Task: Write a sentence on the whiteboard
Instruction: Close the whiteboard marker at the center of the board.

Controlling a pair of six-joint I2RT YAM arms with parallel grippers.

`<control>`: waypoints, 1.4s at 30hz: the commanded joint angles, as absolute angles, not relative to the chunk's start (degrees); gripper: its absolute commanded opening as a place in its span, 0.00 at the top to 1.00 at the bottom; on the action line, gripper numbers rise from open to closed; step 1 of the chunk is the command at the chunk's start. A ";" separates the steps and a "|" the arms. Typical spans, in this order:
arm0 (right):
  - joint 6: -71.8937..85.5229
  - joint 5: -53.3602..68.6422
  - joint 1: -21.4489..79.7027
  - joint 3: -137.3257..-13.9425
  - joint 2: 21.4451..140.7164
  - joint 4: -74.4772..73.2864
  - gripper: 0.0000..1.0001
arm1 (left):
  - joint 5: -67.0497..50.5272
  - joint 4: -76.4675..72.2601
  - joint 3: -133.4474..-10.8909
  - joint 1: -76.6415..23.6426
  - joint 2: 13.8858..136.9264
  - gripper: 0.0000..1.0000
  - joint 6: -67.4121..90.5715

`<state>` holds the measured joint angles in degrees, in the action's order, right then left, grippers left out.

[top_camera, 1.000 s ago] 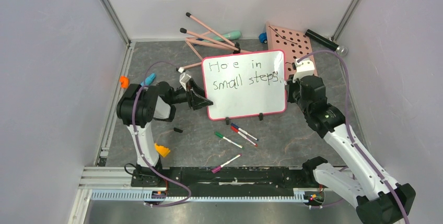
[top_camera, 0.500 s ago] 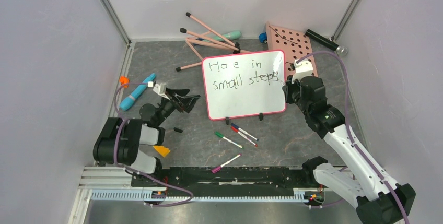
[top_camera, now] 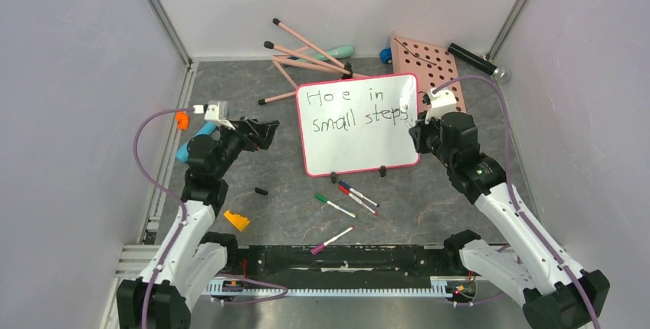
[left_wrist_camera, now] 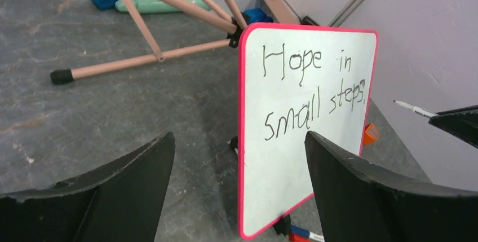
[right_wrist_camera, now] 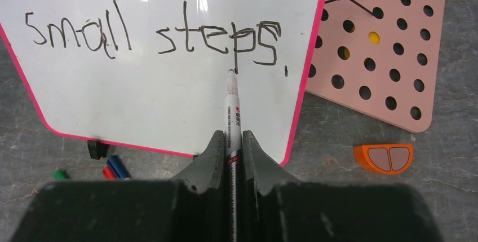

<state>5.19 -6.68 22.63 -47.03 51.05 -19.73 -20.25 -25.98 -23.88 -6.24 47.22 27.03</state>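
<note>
The whiteboard (top_camera: 360, 151) stands on its clips mid-table, pink-rimmed. The sentence (top_camera: 354, 109) runs across it in two black lines, read in the left wrist view as "Hope in small steps" (left_wrist_camera: 313, 89). My right gripper (top_camera: 415, 125) is at the board's right edge, shut on a marker (right_wrist_camera: 233, 106). The marker's tip sits just under the "p" of "steps" (right_wrist_camera: 220, 38). My left gripper (top_camera: 264, 131) hangs open left of the board, apart from it; its fingers (left_wrist_camera: 129, 185) stand wide with nothing between them.
A pink pegboard (top_camera: 431, 64) lies behind the board's right corner, with pink rods (top_camera: 306, 53) at the back. Loose markers (top_camera: 346, 199) lie in front of the board. An orange piece (right_wrist_camera: 383, 157) lies near my right gripper, and a blue tool (top_camera: 195, 141) by my left arm.
My left gripper has opened wide and drawn back leftward from the whiteboard's left edge. The right gripper and marker have stayed near the end of "steps".
</note>
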 commanded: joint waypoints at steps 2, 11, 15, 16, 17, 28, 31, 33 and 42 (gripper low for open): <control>6.39 -2.99 22.35 -49.13 49.84 -16.70 1.00 | -20.88 0.30 -26.33 -6.42 43.65 0.02 22.13; 6.63 -0.43 22.41 -49.63 47.83 -17.72 1.00 | 16.53 19.57 -24.16 -5.63 29.03 0.00 41.45; 6.72 -0.18 22.40 -49.70 47.62 -17.54 1.00 | 20.07 25.48 -25.35 -5.69 26.49 0.00 44.17; 6.73 1.50 22.41 -49.83 47.71 -17.57 1.00 | 18.46 24.79 -25.31 -5.68 25.91 0.00 43.92; 6.82 1.87 22.37 -49.90 47.81 -17.59 1.00 | 19.47 26.08 -25.86 -5.70 26.03 0.00 45.52; 7.07 3.45 22.41 -49.46 46.75 -17.88 1.00 | 20.16 39.27 -38.46 -5.80 37.96 0.00 43.51; 7.37 4.84 22.37 -49.82 46.61 -18.03 1.00 | 20.04 41.62 -42.34 -5.84 38.15 0.00 41.80; 7.23 5.53 22.41 -50.25 46.58 -18.31 1.00 | 20.38 43.87 -45.94 -5.80 40.17 0.00 39.72; 7.91 8.03 22.37 -51.28 46.65 -18.43 1.00 | 13.46 48.08 -49.66 -5.67 44.60 0.00 43.41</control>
<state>7.16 6.13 22.63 -48.21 47.40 -19.42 16.62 44.73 -49.39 -5.80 44.75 39.05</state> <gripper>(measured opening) 0.113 0.994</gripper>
